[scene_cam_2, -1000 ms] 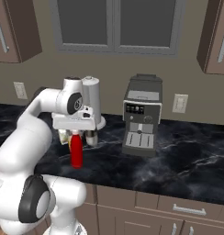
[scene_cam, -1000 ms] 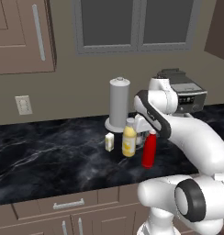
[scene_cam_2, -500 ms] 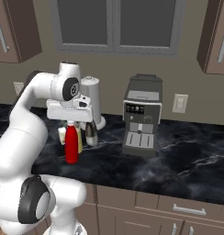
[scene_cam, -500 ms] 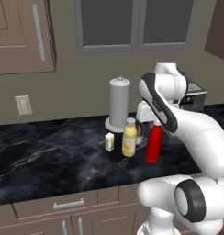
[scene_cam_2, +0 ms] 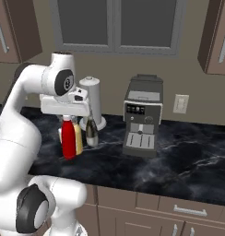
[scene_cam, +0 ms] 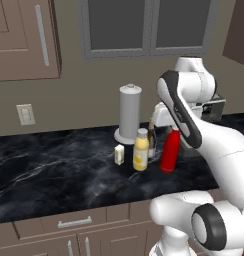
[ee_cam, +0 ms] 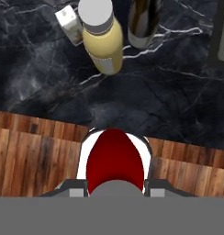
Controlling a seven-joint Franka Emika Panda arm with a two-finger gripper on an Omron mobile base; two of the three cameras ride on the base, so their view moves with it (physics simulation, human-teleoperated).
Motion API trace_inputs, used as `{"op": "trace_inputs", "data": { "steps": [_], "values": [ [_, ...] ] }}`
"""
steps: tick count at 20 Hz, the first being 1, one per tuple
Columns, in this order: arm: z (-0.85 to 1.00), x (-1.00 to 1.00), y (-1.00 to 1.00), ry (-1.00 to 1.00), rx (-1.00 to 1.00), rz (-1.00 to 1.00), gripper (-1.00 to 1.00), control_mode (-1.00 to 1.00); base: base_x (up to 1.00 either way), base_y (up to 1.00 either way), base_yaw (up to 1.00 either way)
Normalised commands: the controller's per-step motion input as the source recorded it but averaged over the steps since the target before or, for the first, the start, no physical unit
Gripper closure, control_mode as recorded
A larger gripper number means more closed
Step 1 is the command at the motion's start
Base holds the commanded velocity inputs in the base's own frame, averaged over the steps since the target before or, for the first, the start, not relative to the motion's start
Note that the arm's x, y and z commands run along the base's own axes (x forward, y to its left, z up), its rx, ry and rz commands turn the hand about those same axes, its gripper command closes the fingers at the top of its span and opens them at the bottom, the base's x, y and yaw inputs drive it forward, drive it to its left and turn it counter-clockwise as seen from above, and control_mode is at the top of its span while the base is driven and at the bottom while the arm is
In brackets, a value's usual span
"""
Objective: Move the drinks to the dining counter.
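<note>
My gripper [scene_cam: 173,130] [scene_cam_2: 67,118] [ee_cam: 114,170] is shut on the neck of the red bottle [scene_cam: 169,151] [scene_cam_2: 68,139] [ee_cam: 114,165] and holds it upright just above the black worktop, close to its front edge. Still standing on the worktop beside it are the yellow juice bottle [scene_cam: 140,152] [scene_cam_2: 79,138] [ee_cam: 103,41], the dark wine bottle [scene_cam: 152,139] [scene_cam_2: 91,131] [ee_cam: 143,23] and the small carton [scene_cam: 119,154] [ee_cam: 70,23]. The dining counter is out of view.
A tall grey paper-towel cylinder [scene_cam: 129,112] [scene_cam_2: 92,99] stands behind the drinks. To their right sits a coffee machine [scene_cam_2: 142,115]. Wood floor [ee_cam: 36,151] shows below the worktop's front edge. Drawers [scene_cam: 74,222] run under the worktop, and wall cabinets hang above.
The arm has drawn the red bottle away from the other drinks, toward the worktop's front edge and a little upward. The other drinks have stayed put.
</note>
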Motion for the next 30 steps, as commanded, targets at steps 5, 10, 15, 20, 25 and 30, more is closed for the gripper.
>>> {"op": "trace_inputs", "data": {
  "steps": [5, 10, 15, 20, 25, 30],
  "values": [
    [0.24, -0.29, 0.02, -0.14, -0.01, 0.0, 1.0, -1.0, 0.0, 0.0, 0.0],
    [0.01, -0.04, 0.0, -0.09, 0.0, -0.02, 1.0, -1.0, 0.0, 0.0, 0.0],
    [0.0, 0.0, 0.0, 0.0, 0.0, 0.0, 1.0, 1.0, -0.02, -0.07, -0.4],
    [0.0, 0.0, 0.0, 0.0, 0.0, 0.0, 1.0, 1.0, -0.02, -0.22, -0.83],
    [0.0, 0.0, 0.0, 0.0, 0.0, 0.0, 1.0, 1.0, 0.0, -0.02, -0.98],
    [0.0, 0.0, 0.0, 0.0, 0.0, 0.0, 1.0, 1.0, 0.0, 0.0, -1.0]
  ]
}}
